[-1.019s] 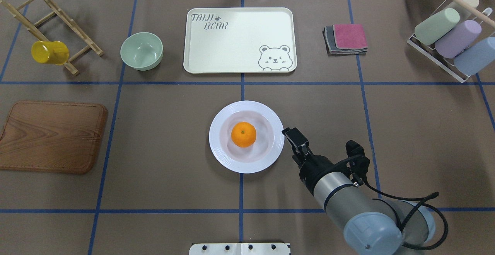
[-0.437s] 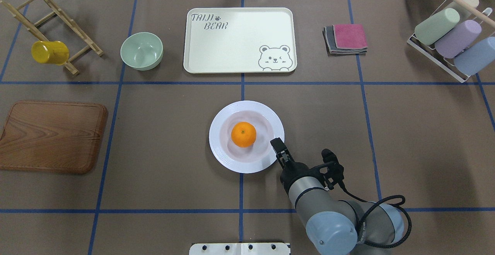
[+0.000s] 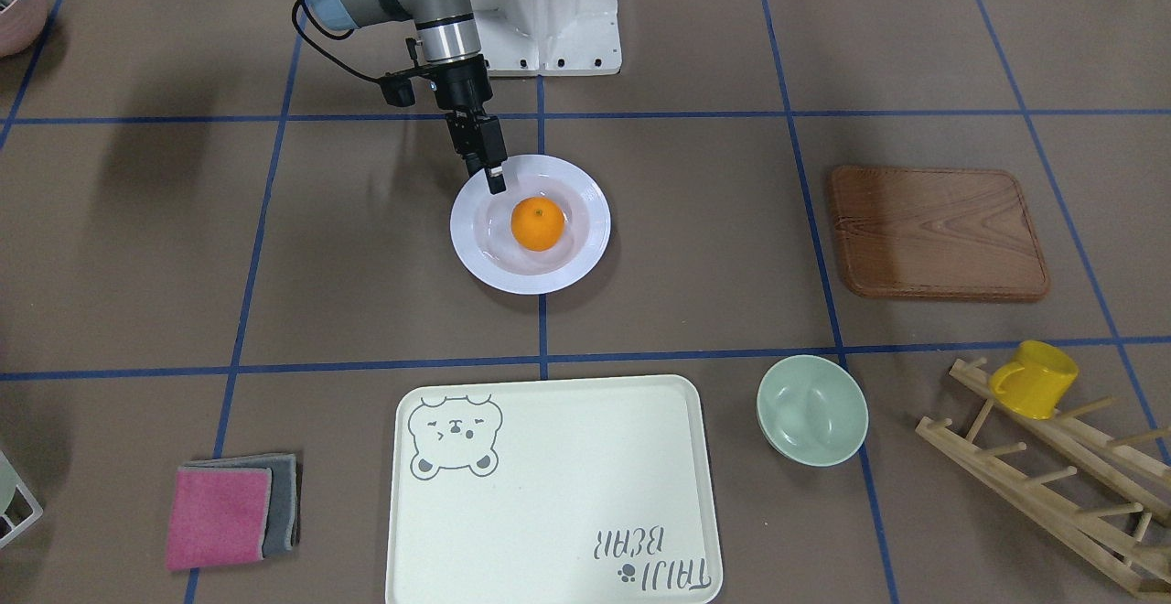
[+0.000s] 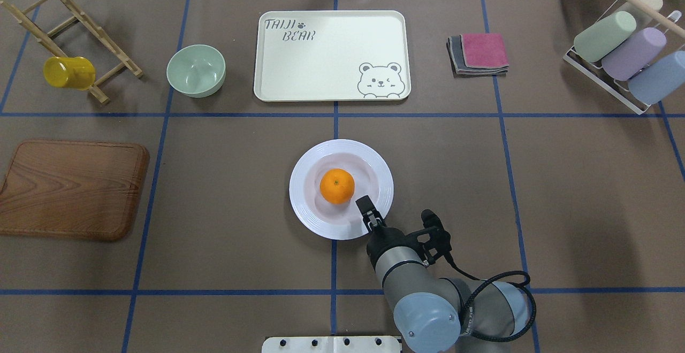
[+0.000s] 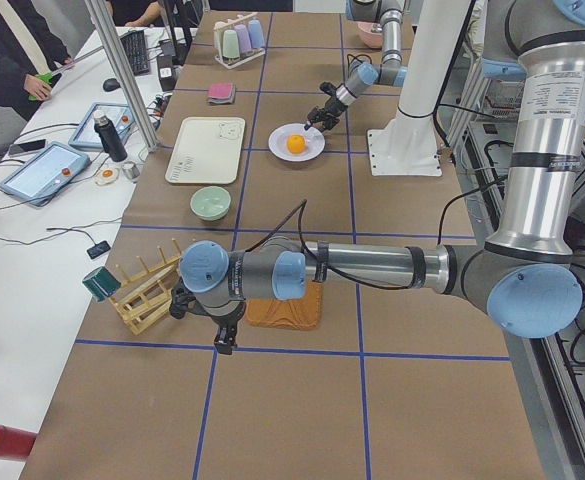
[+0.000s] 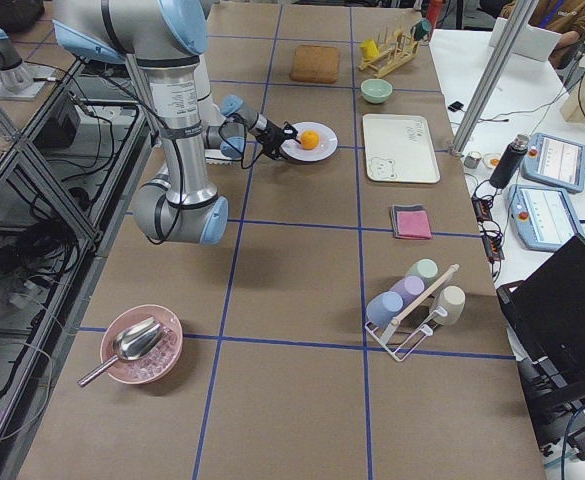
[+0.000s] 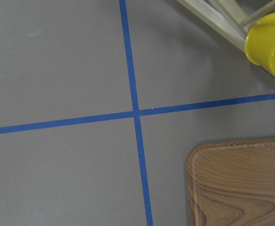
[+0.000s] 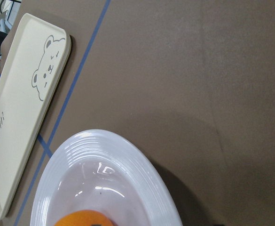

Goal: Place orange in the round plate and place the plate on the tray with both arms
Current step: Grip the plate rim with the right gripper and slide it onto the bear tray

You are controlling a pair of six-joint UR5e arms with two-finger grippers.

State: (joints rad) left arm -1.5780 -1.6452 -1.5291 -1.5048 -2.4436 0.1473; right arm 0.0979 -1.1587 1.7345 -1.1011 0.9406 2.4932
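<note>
The orange [image 4: 337, 186] lies in the sunken centre of the round plate [image 4: 306, 206], which stands on the table mid-way, nearer me than the tray [image 4: 332, 53]. My right gripper [image 4: 366, 207] reaches in low from the near right; its fingertips hang over the plate's near-right rim, just short of the orange, and look open with nothing held. In the front-facing view the same gripper [image 3: 495, 185] sits at the plate's rim [image 3: 476, 256]. The right wrist view shows the plate [image 8: 128, 160] and the tray [image 8: 19, 117]. My left gripper [image 5: 222, 340] hovers by the wooden board, holding nothing; I cannot tell whether it is open or closed.
A pale-green bowl [image 4: 196, 70] stands left of the tray. A wooden board [image 4: 72, 188] lies at the left, and behind it a wooden rack carries a yellow mug [image 4: 68, 72]. Folded cloths [image 4: 479, 53] and a rack of cups [image 4: 626, 53] are at the right.
My right arm has swung left and nearer, carrying its gripper from beside the plate's right edge to over its near-right rim. Orange and plate have not moved.
</note>
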